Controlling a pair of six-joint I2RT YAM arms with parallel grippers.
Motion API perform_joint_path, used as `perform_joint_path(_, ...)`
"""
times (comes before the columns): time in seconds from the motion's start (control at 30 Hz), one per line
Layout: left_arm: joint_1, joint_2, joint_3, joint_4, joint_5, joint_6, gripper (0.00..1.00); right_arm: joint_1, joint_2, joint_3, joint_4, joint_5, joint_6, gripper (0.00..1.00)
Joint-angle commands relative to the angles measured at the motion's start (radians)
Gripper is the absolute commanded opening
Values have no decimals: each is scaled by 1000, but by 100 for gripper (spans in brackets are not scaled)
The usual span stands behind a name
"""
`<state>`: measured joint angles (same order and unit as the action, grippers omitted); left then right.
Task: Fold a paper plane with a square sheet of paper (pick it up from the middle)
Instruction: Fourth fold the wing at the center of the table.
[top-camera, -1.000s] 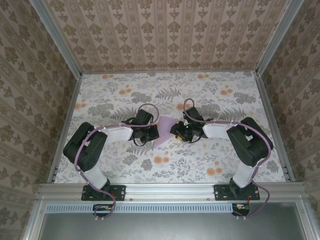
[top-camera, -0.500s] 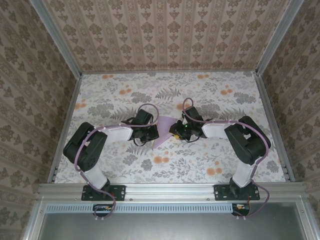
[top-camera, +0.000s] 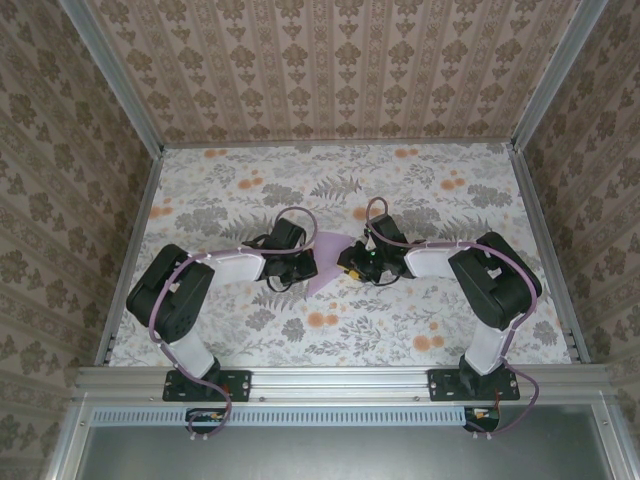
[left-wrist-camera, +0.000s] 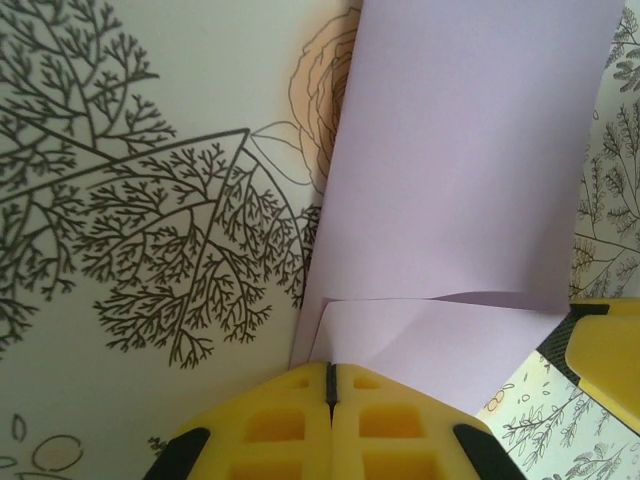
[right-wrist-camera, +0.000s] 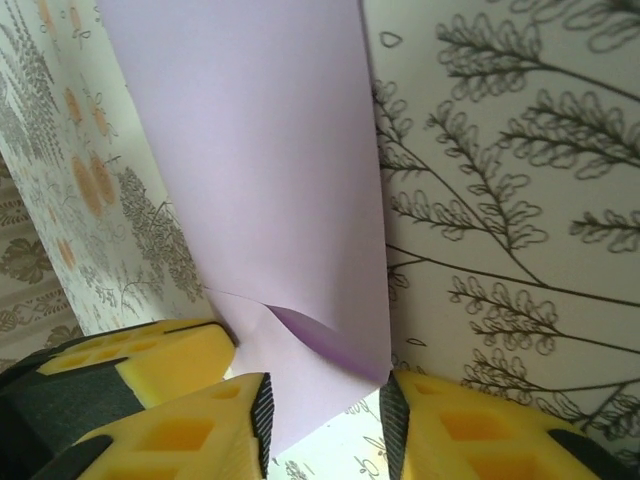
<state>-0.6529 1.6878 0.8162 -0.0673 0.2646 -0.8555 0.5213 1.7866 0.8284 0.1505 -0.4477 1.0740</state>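
The sheet of paper (top-camera: 327, 250) lies at the middle of the top view, on the flowered table (top-camera: 400, 190), caught between the two grippers. In the left wrist view the sheet (left-wrist-camera: 470, 180) runs from the top right of the frame down to the bottom centre, with a shallow bent flap across its lower end. In the right wrist view the sheet (right-wrist-camera: 260, 170) comes down from the upper left, and one corner curls over near the bottom centre.

The left gripper (left-wrist-camera: 330, 375) has its yellow pads pressed together with no gap, and the paper's lower edge seems pinched in that seam. In the top view the left gripper (top-camera: 308, 265) sits just left of the paper. The right gripper (right-wrist-camera: 325, 400) has its jaws partly apart, astride the curled corner without clearly clamping it; from above, the right gripper (top-camera: 350, 263) is just right of the paper.

What could go wrong, as I judge it:
- If the right jaws close on the curl, they would press a stray crease off the intended fold line.
- If either arm pulls against the left pinch, the thin paper could tear or slip out.
- The paper is bowed, so a fold pressed now could come out skewed.

Count: one sheet, two grippers, one curled corner.
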Motion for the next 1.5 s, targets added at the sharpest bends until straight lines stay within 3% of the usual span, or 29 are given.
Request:
perform_joint_path(0.0, 6, 11, -4, -23, -10, 19, 0, -6, -30, -14, -24, 24, -3, 39)
perform_joint_path(0.4, 8, 11, -7, -23, -8, 19, 0, -6, -26, -17, 17, 6, 6, 34)
perform_joint_path(1.47, 7, 9, -12, -23, -7, 23, 0, -9, -40, -14, -28, 35, 0, 39)
